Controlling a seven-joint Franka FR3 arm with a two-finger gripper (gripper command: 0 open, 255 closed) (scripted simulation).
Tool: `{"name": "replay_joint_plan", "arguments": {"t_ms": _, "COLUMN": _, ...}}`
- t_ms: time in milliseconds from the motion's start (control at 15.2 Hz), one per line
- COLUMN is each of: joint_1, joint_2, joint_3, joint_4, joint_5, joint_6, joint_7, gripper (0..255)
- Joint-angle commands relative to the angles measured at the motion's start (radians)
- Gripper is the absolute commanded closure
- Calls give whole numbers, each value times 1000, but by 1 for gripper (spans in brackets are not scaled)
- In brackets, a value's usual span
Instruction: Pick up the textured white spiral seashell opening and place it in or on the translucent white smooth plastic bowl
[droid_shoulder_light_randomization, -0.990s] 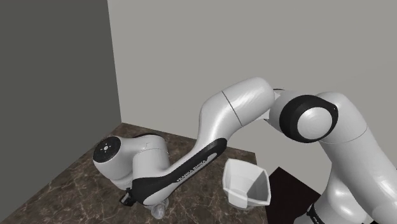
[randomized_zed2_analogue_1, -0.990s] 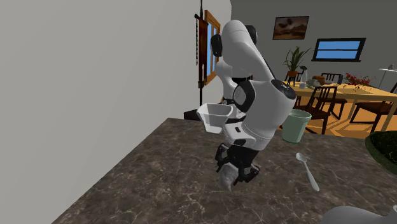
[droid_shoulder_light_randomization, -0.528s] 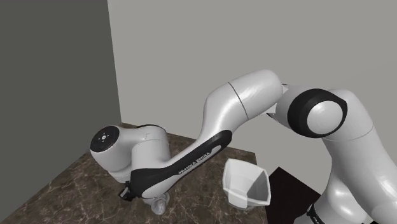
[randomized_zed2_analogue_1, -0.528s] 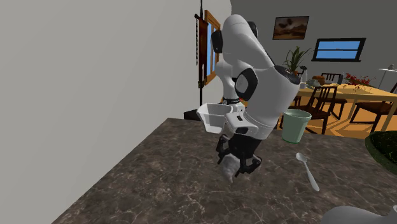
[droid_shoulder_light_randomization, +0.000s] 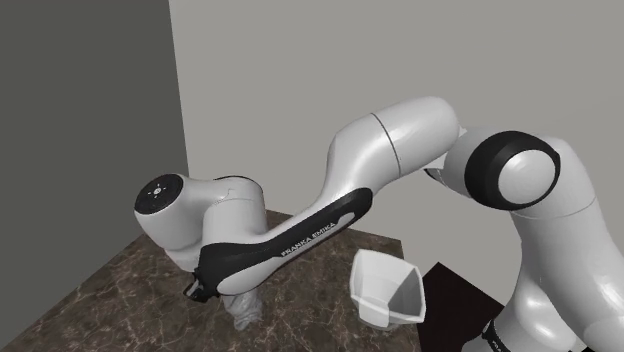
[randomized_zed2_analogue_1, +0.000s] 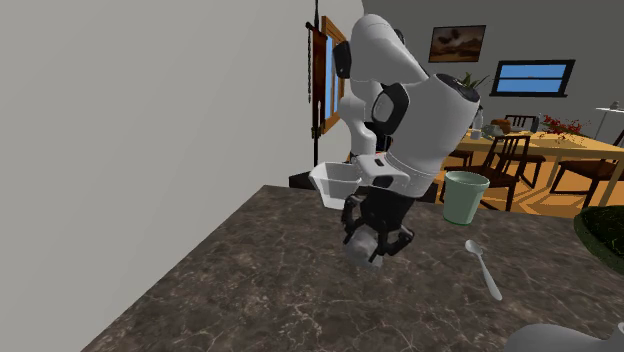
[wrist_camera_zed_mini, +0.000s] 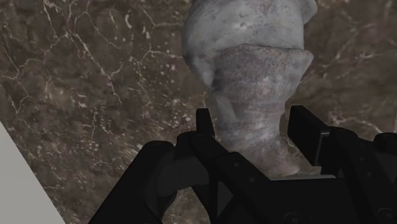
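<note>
A dark marble countertop veined in white spreads under the gripper on all sides, meeting a plain grey wall beyond it. The white Franka arm bends down over the counter, its wrist turned so that the black gripper points at the stone. A translucent white bowl with angled walls stands on the counter near the gripper, to the shoulder view's right of it and towards the stand; in the second exterior view the bowl sits just beyond the gripper, partly hidden by the arm. A pale green cup stands upright farther off, to the second exterior view's right of the gripper. The seashell, a mottled grey-white spiral with a rough surface, is clamped in the gripper: the two fingers press on its narrow end from either side, while its broad whorls stick out past the fingertips towards the counter. From the side, the shell hangs from the fingertips, and whether it touches the stone cannot be told. A small silver spoon lies flat on the counter, to the second exterior view's right of the gripper and apart from it.
</note>
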Motion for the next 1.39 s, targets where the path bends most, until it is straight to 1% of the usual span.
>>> {"name": "replay_joint_plan", "arguments": {"t_ms": 0, "joint_1": -4, "joint_2": -17, "joint_3": 4, "joint_4": 0, "joint_5": 6, "joint_6": -14, "joint_7": -8, "gripper": 255}}
{"name": "replay_joint_plan", "arguments": {"t_ms": 660, "joint_1": -6, "joint_2": -73, "joint_3": 19, "joint_4": 43, "joint_5": 34, "joint_6": -103, "joint_7": -49, "gripper": 255}}
{"name": "replay_joint_plan", "arguments": {"t_ms": 1320, "joint_1": 0, "joint_2": -112, "joint_3": 29, "joint_4": 115, "joint_5": 56, "joint_6": -203, "joint_7": -91, "gripper": 255}}
